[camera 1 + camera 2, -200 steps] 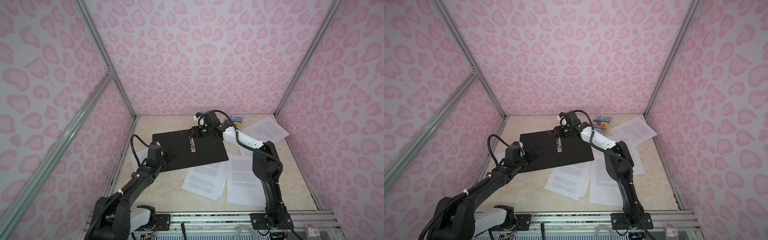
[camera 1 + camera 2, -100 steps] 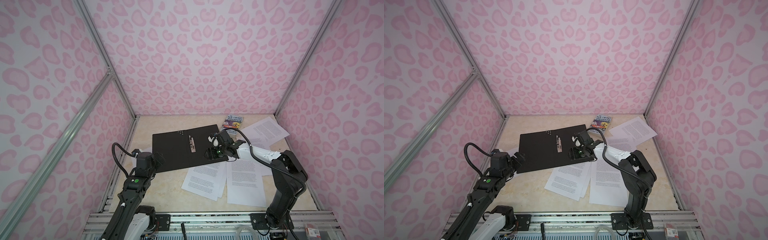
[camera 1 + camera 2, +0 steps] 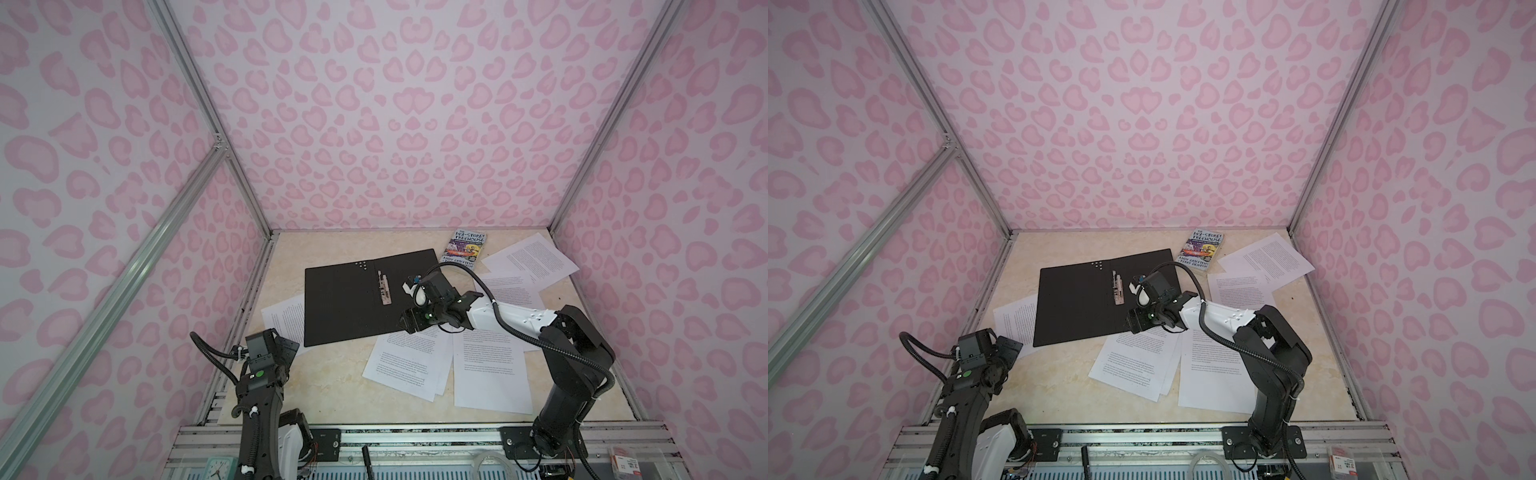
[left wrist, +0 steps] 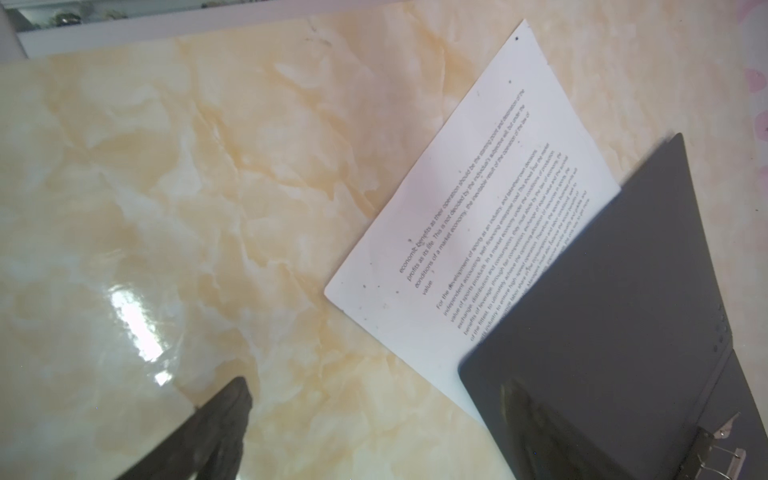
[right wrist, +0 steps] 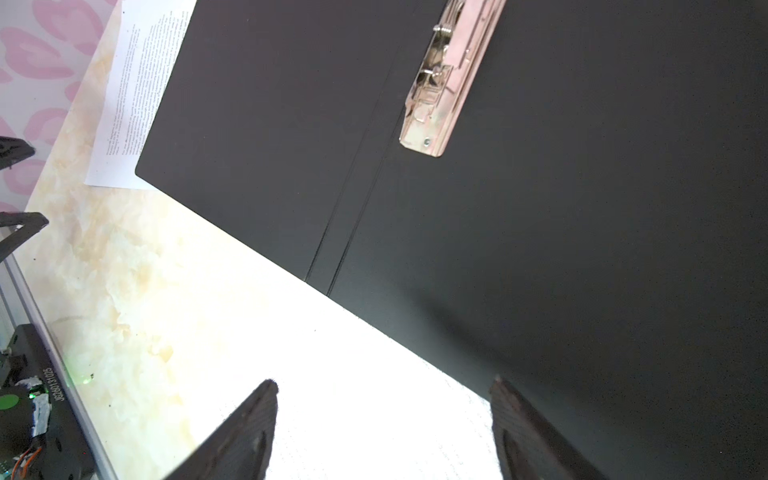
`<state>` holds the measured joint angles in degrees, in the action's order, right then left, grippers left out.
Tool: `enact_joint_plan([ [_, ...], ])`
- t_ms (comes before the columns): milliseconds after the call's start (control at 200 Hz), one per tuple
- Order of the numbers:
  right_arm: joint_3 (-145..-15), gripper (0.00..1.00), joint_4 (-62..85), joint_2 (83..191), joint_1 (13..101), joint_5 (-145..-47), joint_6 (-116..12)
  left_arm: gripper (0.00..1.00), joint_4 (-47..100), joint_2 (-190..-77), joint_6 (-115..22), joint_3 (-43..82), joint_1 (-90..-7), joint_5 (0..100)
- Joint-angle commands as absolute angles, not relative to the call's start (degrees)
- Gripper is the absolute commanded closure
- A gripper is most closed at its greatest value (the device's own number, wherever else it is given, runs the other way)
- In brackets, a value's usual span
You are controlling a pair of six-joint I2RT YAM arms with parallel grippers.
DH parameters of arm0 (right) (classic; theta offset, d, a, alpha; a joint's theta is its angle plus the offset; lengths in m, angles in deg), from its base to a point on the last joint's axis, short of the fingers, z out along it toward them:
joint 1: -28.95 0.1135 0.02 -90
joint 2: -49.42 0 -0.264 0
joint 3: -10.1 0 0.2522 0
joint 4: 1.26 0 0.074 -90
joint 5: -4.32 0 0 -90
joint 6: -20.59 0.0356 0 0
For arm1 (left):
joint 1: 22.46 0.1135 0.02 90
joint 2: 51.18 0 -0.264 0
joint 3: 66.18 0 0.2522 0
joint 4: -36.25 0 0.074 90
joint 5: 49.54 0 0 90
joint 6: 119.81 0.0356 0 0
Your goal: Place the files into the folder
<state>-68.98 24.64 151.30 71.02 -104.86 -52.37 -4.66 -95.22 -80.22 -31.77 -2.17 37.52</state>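
The files lie loose around the folder [image 3: 349, 303], and none is in it yet. A fanned pile [image 3: 409, 365] touches its near-right corner, and a single sheet [image 3: 490, 374] lies just right of that pile. More sheets [image 3: 530, 259] are at the far right, and one sheet [image 3: 286, 320] is tucked under the folder's left edge. The folder lies open and flat, black inside up, left of centre, with the spine clip [image 3: 384, 289] in its middle.

The right gripper [image 5: 382, 395] hangs over that near-right corner where it meets the pile, jaws apart and empty. The left gripper [image 4: 376, 388] waits at the near left above bare table [image 3: 332, 386], spread wide, also holding nothing.

We judge the step to be taking a first sheet from the near pile. Paper flat on a glossy top gives little to pinch, so we would come down at an overhanging edge of the fan. We would press lightly and draw one sheet free rather than clamp the pile. We should keep clear of the folder's corner so it does not skid. The left gripper could steady the left leaf. The paperback [image 3: 467, 249] at the far side stays out.
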Motion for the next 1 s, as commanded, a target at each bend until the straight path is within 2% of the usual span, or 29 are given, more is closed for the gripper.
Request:
enact_joint_plan([
  [0,-72.0,0.20,25.6,152.6,73.0,-103.8,-54.7,0.03,-0.4,-96.9,-78.7,-32.8,-0.4,40.5],
  [115,-79.3,0.21,29.9,156.9,75.1,-103.7,-55.3,0.04,3.4,-99.8,-78.7,-34.6,2.5,45.5],
  [610,-120.4,0.24,47.1,188.3,79.7,-105.2,-54.0,0.03,20.1,-111.6,-82.0,-40.4,8.5,56.5],
  [795,-124.4,0.24,48.5,192.9,80.2,-105.9,-53.2,0.04,23.6,-112.4,-81.6,-41.5,9.5,61.4],
  [1000,-125.4,0.26,48.8,195.0,80.2,-107.0,-52.8,0.04,25.0,-106.5,-81.9,-41.8,9.6,67.4],
])
